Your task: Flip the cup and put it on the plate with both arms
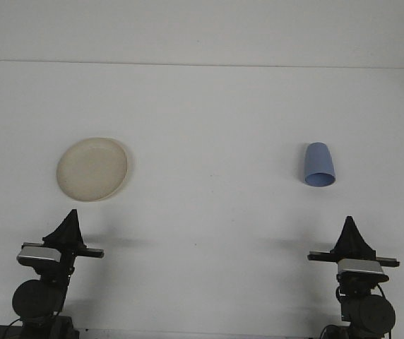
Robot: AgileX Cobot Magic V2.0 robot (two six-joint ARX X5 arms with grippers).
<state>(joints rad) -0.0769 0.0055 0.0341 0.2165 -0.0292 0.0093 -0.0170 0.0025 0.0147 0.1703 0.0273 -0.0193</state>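
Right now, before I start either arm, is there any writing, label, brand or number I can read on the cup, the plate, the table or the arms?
None readable: the blue cup, cream plate and white table are plain.
The silver plates on the left arm and right arm are too small to show any text.

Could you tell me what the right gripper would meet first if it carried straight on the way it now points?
Probably the blue cup: it lies almost directly ahead of the right gripper, slightly left of its line, with only bare table between.
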